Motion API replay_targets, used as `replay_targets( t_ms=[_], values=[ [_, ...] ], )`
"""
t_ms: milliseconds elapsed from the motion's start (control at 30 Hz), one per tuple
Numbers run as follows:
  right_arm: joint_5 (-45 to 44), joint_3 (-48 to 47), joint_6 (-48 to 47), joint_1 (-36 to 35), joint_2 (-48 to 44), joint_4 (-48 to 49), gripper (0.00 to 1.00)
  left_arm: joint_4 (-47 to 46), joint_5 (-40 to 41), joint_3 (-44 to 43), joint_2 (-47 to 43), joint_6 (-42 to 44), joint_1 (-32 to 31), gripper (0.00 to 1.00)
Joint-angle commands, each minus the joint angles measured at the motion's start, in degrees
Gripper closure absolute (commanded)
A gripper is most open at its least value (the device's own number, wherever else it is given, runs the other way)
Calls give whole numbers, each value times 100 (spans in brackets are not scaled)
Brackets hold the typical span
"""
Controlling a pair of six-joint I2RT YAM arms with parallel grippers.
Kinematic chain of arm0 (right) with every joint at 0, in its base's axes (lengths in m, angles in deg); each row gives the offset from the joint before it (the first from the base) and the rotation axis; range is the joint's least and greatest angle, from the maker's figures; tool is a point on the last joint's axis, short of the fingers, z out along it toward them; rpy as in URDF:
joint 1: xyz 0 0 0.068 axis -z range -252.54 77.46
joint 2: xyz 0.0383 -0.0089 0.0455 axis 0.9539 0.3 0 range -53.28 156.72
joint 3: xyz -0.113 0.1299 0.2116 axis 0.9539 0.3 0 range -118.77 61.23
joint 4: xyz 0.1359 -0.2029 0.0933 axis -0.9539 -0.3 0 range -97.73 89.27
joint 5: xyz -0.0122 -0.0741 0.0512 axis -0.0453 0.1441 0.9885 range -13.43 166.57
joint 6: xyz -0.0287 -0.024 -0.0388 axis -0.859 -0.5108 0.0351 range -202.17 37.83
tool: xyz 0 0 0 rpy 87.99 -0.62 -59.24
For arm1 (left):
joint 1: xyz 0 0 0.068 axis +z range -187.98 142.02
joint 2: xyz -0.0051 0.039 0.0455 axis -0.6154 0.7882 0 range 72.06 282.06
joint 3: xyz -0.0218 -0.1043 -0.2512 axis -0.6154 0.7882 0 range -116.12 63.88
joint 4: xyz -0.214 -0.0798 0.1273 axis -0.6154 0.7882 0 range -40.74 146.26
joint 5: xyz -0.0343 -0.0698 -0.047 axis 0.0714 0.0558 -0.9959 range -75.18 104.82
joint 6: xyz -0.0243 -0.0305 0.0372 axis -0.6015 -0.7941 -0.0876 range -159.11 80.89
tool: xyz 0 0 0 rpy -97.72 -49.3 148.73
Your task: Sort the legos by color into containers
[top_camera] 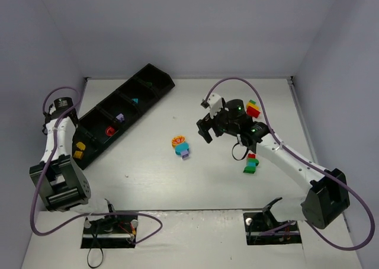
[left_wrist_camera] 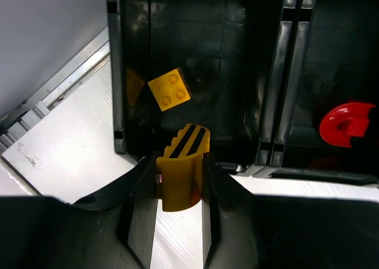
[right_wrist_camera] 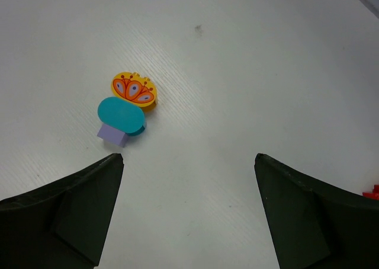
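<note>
Jaws of left gripper (left_wrist_camera: 177,160) pinch a yellow lego (left_wrist_camera: 188,140), seemingly over the tray (left_wrist_camera: 118,73); right gripper (right_wrist_camera: 188,157) gapes above stuck legos (right_wrist_camera: 127,106).

White table (top_camera: 195,103), faint linear grain. One small dark speck (right_wrist_camera: 198,28) on it. Pale grey walls (top_camera: 189,26) on 3 sides. Metal edge rail (left_wrist_camera: 65,79) btwn tabletop and wall. Two rect. cutouts at near edge: left cutout (top_camera: 95,241), right cutout (top_camera: 294,237).
</note>
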Motion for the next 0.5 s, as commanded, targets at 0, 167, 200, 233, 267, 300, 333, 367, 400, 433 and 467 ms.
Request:
replay_targets(
  t_ms=[0,167,200,233,267,300,333,367,400,433,467],
  values=[
    [-163,-8,382,143,-240,193,11,-248,189,-411,155,-122,25,80],
    [-707,2,707,372,-135,114,11,-266,171,-429,235,-139,25,59],
    [-866,-7,917,407,-109,105,11,-274,145,-411,217,-130,25,55],
    [-1102,-34,1032,468,-56,105,12,-266,127,-394,165,-113,25,52],
    [-1261,-51,1181,599,-29,105,13,-274,110,-376,130,-104,25,48],
    [-1385,-78,1505,688,32,105,15,-283,101,-333,95,-95,25,43],
    [-1438,-147,1647,776,67,105,18,-292,75,-315,16,-86,25,41],
    [-1482,-192,1770,985,111,105,21,-257,48,-315,-28,-95,25,38],
    [-1509,-236,2041,1101,190,105,23,-266,-56,-315,-133,-104,17,35],
    [-1500,-340,2157,1215,234,105,26,-266,-136,-306,-204,-113,16,34],
    [-1491,-402,2350,1468,287,105,27,-283,-241,-306,-283,-121,8,33]
  ],
)
